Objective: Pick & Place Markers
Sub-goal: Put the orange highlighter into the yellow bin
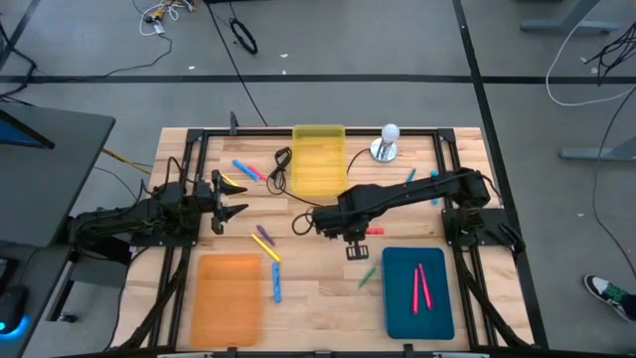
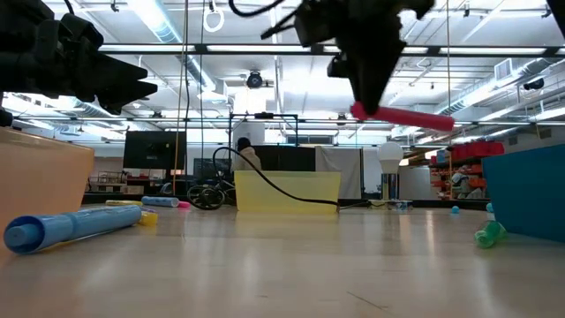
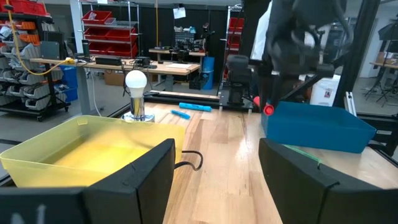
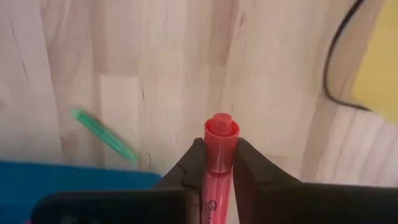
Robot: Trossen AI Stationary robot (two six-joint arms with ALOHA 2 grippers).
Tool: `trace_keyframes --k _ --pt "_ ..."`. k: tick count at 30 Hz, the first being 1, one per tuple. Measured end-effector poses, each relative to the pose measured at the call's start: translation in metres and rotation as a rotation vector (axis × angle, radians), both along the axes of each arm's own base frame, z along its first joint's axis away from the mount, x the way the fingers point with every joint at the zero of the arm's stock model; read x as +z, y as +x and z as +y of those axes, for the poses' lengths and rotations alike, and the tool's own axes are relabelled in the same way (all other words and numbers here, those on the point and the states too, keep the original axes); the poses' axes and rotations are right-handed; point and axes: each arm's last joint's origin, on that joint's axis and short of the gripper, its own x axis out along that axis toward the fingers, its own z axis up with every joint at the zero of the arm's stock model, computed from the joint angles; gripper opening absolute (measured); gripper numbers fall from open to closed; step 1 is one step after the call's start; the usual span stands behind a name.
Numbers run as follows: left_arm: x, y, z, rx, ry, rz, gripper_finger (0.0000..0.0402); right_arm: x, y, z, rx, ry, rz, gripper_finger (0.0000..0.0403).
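The right gripper (image 1: 356, 239) is clamped on a pink-red marker (image 4: 217, 158), its fingers (image 4: 186, 171) pressed against the barrel on both sides with the capped end sticking out past the tips. In the low view the marker (image 2: 404, 117) hangs level and well clear of the table (image 1: 318, 288), out over the middle of the surface. So the step in hand looks like the carry: one marker picked, not yet placed.

The teal tray (image 1: 418, 293) lies at the table's near right corner, just beyond the gripper, and two pink-red markers (image 1: 420, 285) already lie in it. Judging by that, the next move calls for swinging the held marker over this tray, lowering it inside the rim and opening the fingers.

A green marker (image 1: 369, 274) lies on the bare wood just beside the tray's left wall, roughly under the path, though it lies flat and should not catch a raised gripper. A black cable (image 1: 298, 204) loops near the yellow tray (image 1: 318, 159) at the far edge. Blue and yellow markers (image 1: 270, 268) lie near the orange tray (image 1: 228, 298) at the near left corner, and a few more (image 1: 248, 170) sit left of the yellow tray.

The left gripper (image 1: 235, 197) waits near the left edge, part open and empty.
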Motion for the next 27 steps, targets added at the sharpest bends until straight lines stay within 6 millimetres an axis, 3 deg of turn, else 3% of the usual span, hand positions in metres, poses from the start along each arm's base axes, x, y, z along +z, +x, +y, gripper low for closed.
trace_keyframes --k 5,15,27 --pt "0.000 0.000 0.000 0.000 0.000 0.000 0.0238 0.009 0.004 -0.006 -0.035 0.006 -0.040 0.0041" --pt "0.000 0.000 0.000 0.000 0.000 0.000 0.0238 0.009 0.004 -0.011 -0.044 0.006 -0.040 0.0041" --pt "0.000 0.000 0.000 0.000 0.000 0.000 0.0238 0.009 0.008 -0.044 -0.153 0.010 -0.053 0.0041"
